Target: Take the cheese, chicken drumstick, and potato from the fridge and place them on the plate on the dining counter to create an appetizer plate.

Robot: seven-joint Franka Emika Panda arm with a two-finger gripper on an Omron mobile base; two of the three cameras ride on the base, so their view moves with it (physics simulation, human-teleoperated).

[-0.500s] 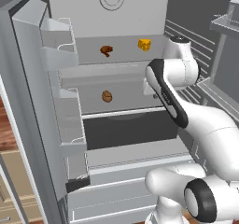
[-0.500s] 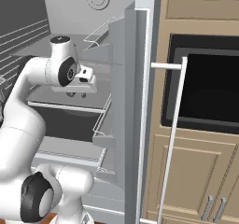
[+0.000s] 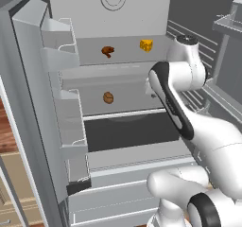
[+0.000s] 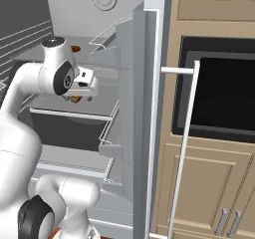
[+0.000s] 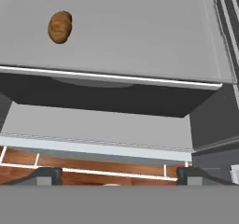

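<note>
Three foods sit inside the open fridge [image 3: 123,27], largest thing here, doors swung wide. Arm reaches into the cavity at middle-shelf height. Tool [image 5: 116,174] points down in front of the shelf, fingers [image 5: 46,175] spread wide apart, nothing between them. Potato [image 3: 108,97] lies on the middle shelf, ahead of the tool and off to its left, well apart from it. Chicken drumstick [image 3: 108,51] rests on the upper shelf, above the tool's level and further back. Cheese [image 3: 146,45] sits on that same upper shelf, right of the drumstick, apart from it.
</note>
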